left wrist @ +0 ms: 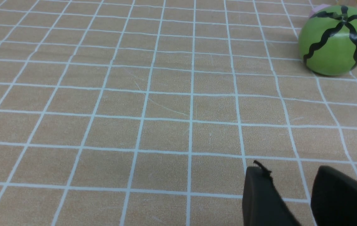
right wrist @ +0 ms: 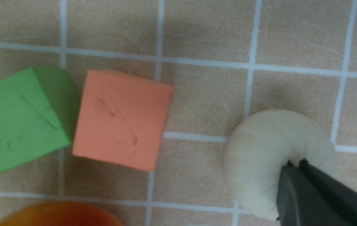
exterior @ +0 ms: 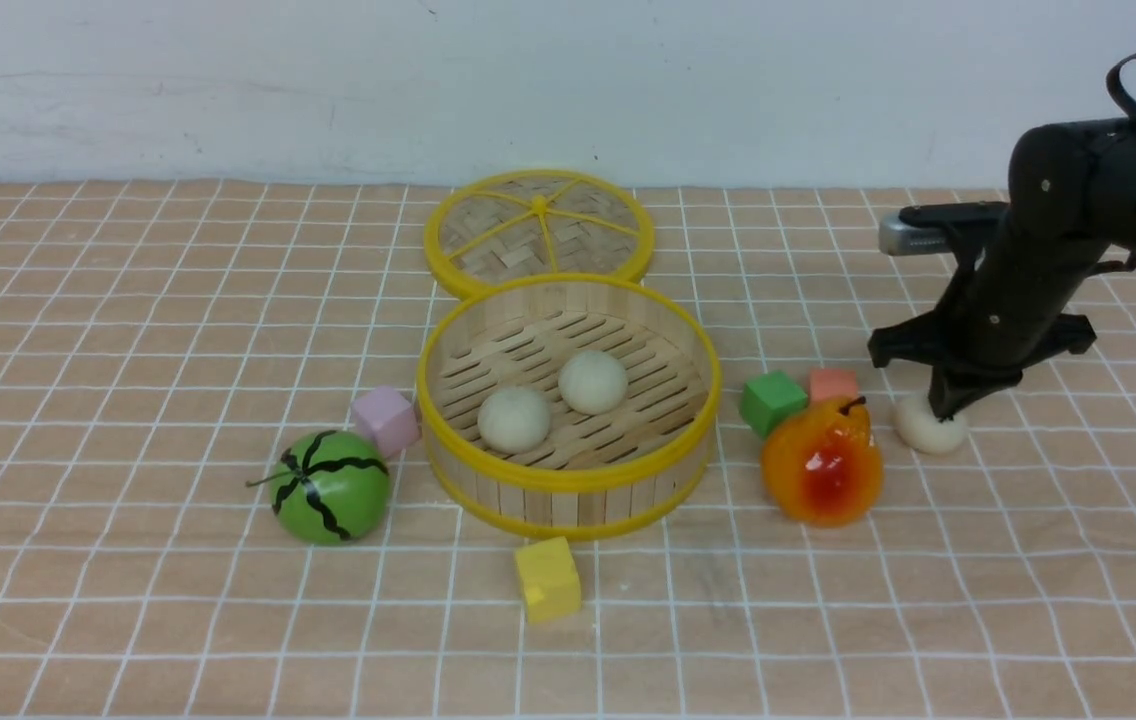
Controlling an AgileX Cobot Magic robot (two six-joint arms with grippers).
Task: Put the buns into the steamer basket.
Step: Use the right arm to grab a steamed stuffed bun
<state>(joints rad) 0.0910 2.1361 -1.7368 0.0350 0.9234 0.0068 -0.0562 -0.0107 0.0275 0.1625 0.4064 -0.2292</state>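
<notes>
Resting on the tabletop, the bun point(right wrist: 260, 157) lies below the closed fingers point(right wrist: 310, 188).

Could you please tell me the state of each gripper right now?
Left gripper: open, holding nothing.
Right gripper: closed, fingertips together at the bun; no clear grip on it.

A tiled-pattern tabletop point(exterior: 178, 620) carries a bamboo steamer basket point(exterior: 568, 505). Around it sit a toy watermelon point(exterior: 331, 488), glossy pear point(exterior: 823, 465), colored blocks point(exterior: 548, 580) and one bun point(exterior: 928, 425).
</notes>
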